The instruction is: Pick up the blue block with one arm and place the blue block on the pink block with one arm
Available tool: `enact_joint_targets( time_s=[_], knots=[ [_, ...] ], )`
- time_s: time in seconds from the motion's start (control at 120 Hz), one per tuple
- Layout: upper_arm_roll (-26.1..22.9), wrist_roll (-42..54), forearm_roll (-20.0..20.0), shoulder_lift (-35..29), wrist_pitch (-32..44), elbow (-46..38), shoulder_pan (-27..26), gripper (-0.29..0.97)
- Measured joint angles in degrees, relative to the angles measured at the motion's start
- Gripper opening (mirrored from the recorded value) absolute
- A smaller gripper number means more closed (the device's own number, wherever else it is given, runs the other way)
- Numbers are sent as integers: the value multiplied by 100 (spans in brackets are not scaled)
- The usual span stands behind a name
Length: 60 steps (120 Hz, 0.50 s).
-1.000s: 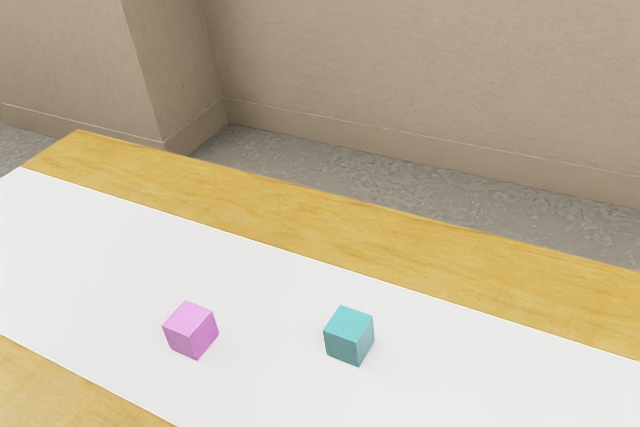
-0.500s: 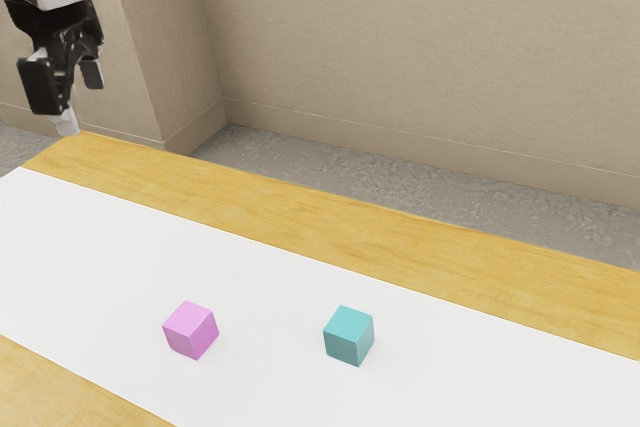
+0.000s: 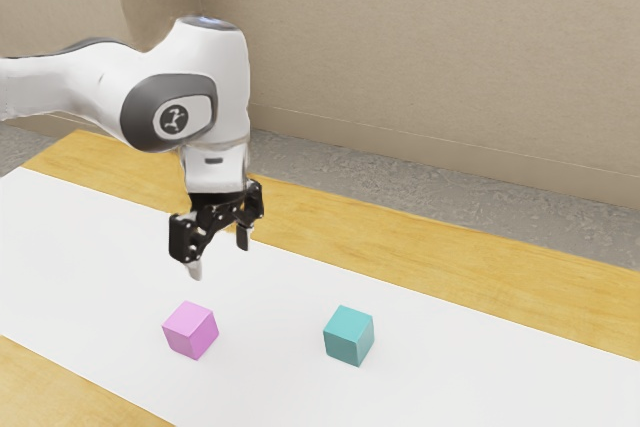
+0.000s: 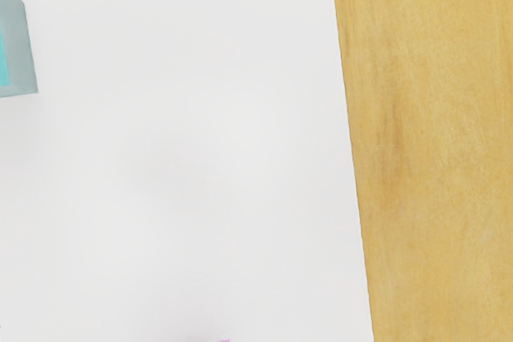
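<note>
- Beige wall and grey floor behind; the wooden tabletop carries a broad white sheet on which both blocks sit.
- Blue block rests flat on the sheet, toward the exterior view's right. Pink block sits well apart from it, toward that view's left. Nothing touches either.
- Arm reaches in from the exterior view's left. Fingers are spread with nothing between them, hanging above the sheet, nearer the pink block than the blue.
- Wrist view: blue block lies off at the frame's edge, so the hand is not yet centred over it.
- Step in hand, as I judge it: the approach to the blue block. Pickup not begun.
- To do it well: carry the hand toward the exterior view's right while high, clear of the pink block, until the blue block sits centred under the hand.
- Block appears turned relative to the sheet's edge. Square the fingers to a pair of opposite flat faces, not the corners, or it will likely twist on closing.
- Descend straight, fingers wide, one on each side, tips low on the faces but off the sheet. Close only once the block is between them.
- Looks a small, light cube: a nudge on the way down would probably slide it.
</note>
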Motion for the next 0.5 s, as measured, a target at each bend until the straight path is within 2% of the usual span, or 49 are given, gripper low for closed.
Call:
enact_joint_targets(
  time_s=[0.233, 0.5],
  knots=[
    [-600, 2109, 8, 554, 873, 39, -26, 68],
    [-964, 5010, 6, 932, 1947, -97, -109, 68]
  ],
)
